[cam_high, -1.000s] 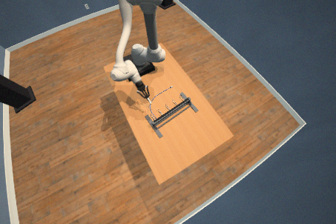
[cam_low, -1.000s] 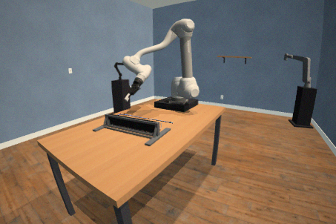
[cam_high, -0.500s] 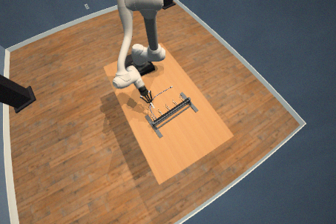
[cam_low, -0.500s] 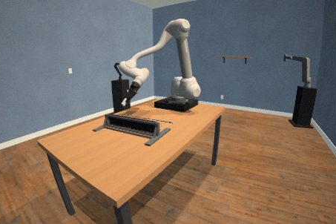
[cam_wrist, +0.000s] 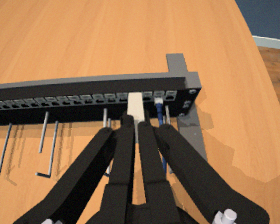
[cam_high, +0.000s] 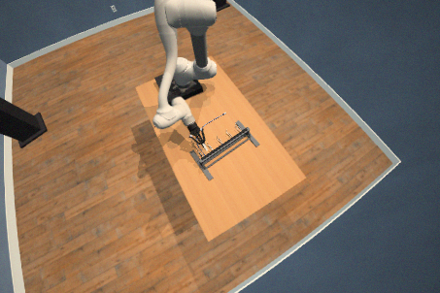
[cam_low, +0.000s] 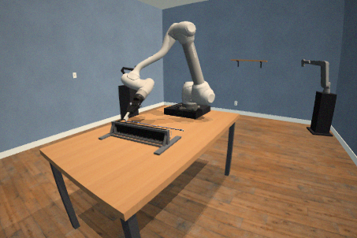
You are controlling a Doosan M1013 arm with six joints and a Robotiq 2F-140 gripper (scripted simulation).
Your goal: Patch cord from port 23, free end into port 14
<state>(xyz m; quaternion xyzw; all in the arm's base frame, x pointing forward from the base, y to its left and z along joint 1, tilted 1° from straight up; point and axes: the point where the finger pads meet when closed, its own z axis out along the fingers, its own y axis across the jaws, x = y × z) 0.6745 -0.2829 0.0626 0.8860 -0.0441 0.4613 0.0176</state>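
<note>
- The pincer (cam_high: 203, 144) (cam_low: 126, 117) (cam_wrist: 135, 102) is clenched, its black fingers drawn together, with the free plug outside its grasp.
- A pale block (cam_low: 125, 117) (cam_wrist: 135, 106) sticks out past the fingertips toward the rack (cam_high: 253, 138) (cam_low: 166, 139) (cam_wrist: 193, 80); whether it belongs to the pincer or is a separate piece, I cannot tell.
- In the wrist view the block overlaps the port row, left of the blue cord (cam_high: 213, 121) (cam_low: 155, 126) (cam_wrist: 161, 114). It looks to be at the rack's face, though actual contact is hard to judge from this angle.
- The cord's fixed plug (cam_wrist: 159, 101) sits in the second port from the right end, port 23.
- The free plug (cam_high: 224, 113) (cam_low: 182, 130) lies over the bench (cam_high: 257, 179) (cam_low: 106, 173) (cam_wrist: 116, 30), on the arm's side of the rack and well apart from the pincer; it is not in port 14.
- The block covers at least one port, and the fingers hide part of the cord and some wire hooks (cam_wrist: 53, 150).
- The wrist view cuts off the rack's left end and leaves out the free plug.
- The number plates are too small to read.
</note>
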